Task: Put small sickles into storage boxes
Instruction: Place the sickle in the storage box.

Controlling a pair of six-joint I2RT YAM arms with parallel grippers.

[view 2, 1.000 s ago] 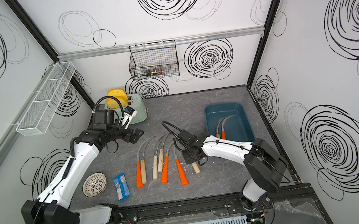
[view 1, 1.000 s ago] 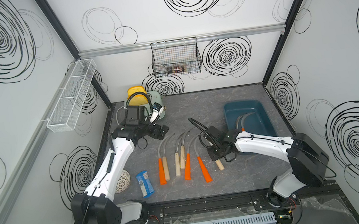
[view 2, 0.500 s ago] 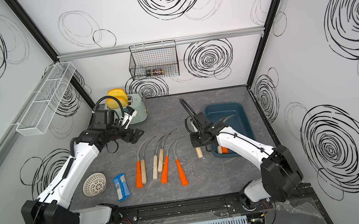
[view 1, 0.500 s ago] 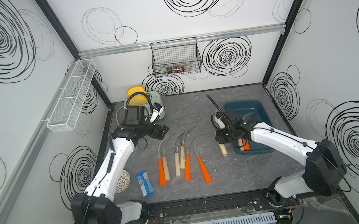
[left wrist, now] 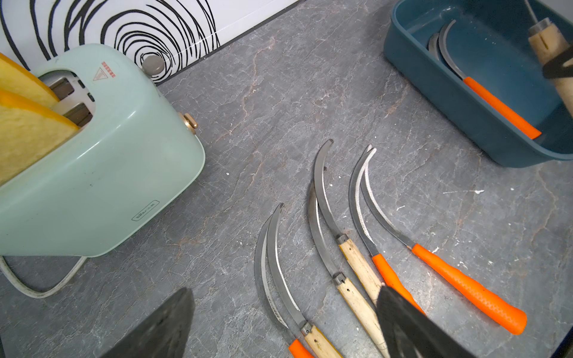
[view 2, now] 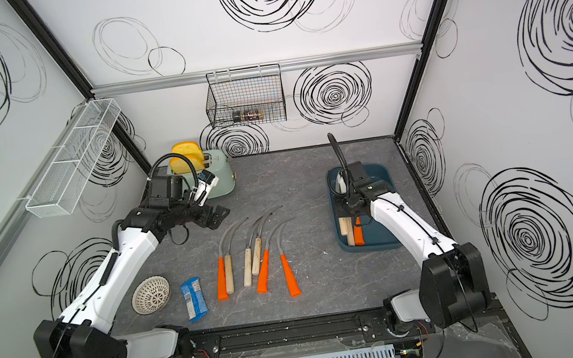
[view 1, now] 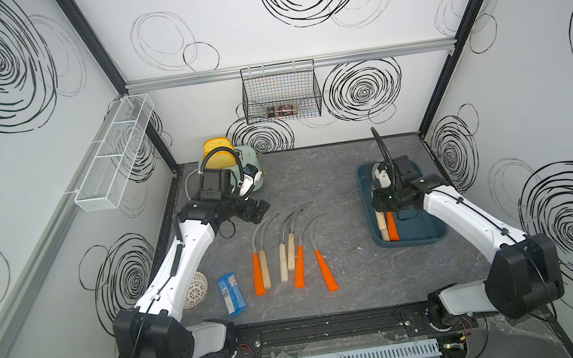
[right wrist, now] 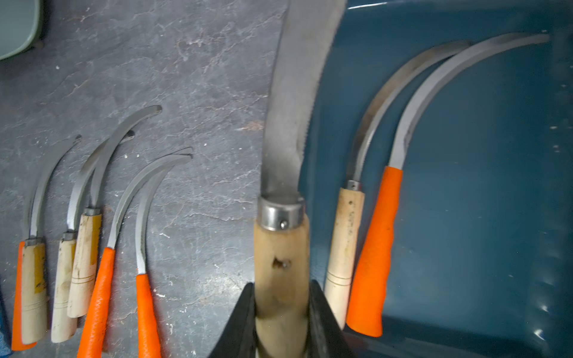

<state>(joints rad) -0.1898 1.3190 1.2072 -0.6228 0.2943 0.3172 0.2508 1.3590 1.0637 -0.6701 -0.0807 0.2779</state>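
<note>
Nearest the robot's base lie a blue packet [view 1: 231, 293] and a white perforated strainer [view 1: 196, 294], with the butt ends of six small sickles [view 1: 283, 263] just beyond. They lie in a loose row on the grey table, handles toward the base and curved blades fanning away, some blades overlapping. Farther right sits the teal storage box [right wrist: 480, 186], with a wood-handled sickle [right wrist: 344, 241] and an orange-handled one [right wrist: 376, 248] lying side by side along its floor. The right gripper [right wrist: 282, 297] is clamped tight across the pale wooden handle of a seventh sickle [right wrist: 280, 254], below the metal ferrule, its blade crossing above the box wall nearest the row. These tools look light and stiff. The thin serrated blade is sharp and offers little to pinch, so the handle's mid-length is the sensible grip, and each should go in lengthwise. The left gripper [view 1: 261, 213] hangs wide open and empty beside the mint toaster [left wrist: 102, 173]. A black wire basket [view 1: 281, 94] hangs on the back wall.
</note>
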